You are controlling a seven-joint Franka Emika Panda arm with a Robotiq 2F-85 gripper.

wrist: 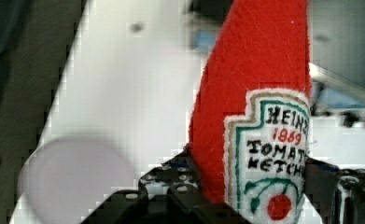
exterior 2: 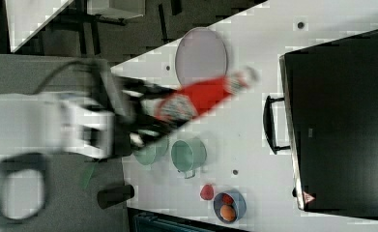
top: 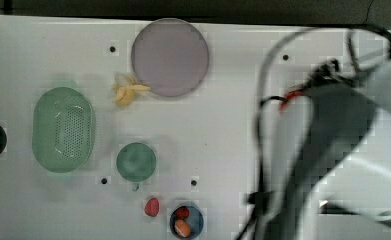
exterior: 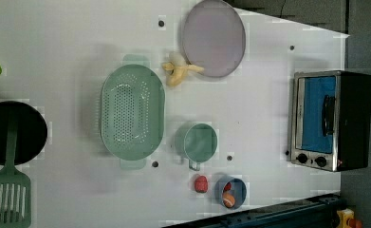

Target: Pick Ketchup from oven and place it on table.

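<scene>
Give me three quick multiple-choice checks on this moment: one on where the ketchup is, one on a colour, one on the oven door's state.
1. Where is the ketchup?
A. Inside the oven
B. In the gripper, up off the table
C. Lying in the colander

2. What colour is the round plate?
A. Pale purple
B. Green
C. Black

3. How is the oven door in the left view?
A. Removed
B. Hanging fully open
C. Closed, handle against the front

Answers:
1 B: in the wrist view the gripper is clamped on both sides of the ketchup's labelled end, and the right view shows it held out above the table, outside the oven.
2 A: the top view shows the plate pale purple.
3 C: the bluish glass sits flush in the steel frame.
</scene>
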